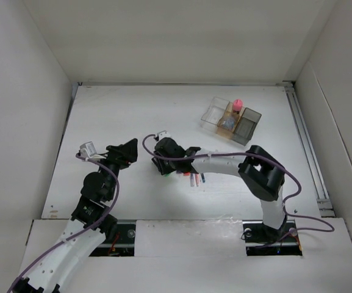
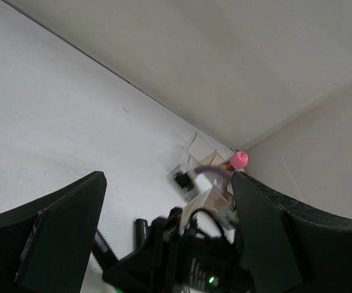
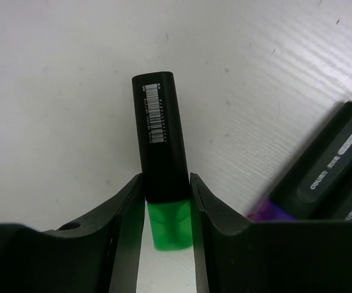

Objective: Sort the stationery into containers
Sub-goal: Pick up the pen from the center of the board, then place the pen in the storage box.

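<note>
White table (image 1: 133,110) boxed in by plain white walls, and from above you've got the containers (image 1: 231,121) sitting far right, the pink-capped bottle (image 1: 237,104) poking out of the middle one. Your right gripper (image 1: 163,162) is stretched left across mid-table, well apart from that row, with the forearm low and the elbow folded over its base. The left gripper (image 1: 125,152) hangs just beside it, and loose pens (image 1: 195,179) lie just near of the forearm. Left wrist view: jaws wide apart, nothing between them. Right wrist view, the one that counts: fingers pressed on both sides of the green marker (image 3: 160,134), its long axis running straight out from the claw, green end toward the wrist. A purple marker (image 3: 337,165) lies near on the right. I'd judge your carry goes far and right.
</note>
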`<control>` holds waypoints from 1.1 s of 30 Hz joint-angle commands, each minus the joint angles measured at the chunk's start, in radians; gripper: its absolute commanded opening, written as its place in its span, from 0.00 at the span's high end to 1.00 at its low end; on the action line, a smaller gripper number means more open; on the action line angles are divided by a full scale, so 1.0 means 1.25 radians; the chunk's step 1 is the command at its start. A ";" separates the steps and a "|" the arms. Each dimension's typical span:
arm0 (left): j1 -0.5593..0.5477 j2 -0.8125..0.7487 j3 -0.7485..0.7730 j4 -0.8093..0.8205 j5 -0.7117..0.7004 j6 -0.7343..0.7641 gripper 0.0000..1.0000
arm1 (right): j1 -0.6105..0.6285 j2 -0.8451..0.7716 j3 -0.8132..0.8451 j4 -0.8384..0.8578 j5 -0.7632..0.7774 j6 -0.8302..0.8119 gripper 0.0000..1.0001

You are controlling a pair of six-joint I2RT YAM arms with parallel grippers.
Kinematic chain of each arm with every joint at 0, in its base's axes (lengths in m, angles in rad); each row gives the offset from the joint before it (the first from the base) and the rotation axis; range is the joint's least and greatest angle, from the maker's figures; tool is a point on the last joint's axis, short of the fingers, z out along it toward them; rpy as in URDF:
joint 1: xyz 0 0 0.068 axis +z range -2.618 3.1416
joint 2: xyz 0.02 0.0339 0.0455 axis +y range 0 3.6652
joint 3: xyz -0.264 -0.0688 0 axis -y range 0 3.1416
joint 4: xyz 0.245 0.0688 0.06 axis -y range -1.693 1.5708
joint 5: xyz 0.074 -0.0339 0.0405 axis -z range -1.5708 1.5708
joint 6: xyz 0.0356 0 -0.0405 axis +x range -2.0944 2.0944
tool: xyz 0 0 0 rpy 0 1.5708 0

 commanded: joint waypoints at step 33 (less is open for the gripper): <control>0.003 0.427 0.170 0.133 0.362 0.111 0.18 | -0.508 -0.021 0.166 0.019 0.130 0.179 0.79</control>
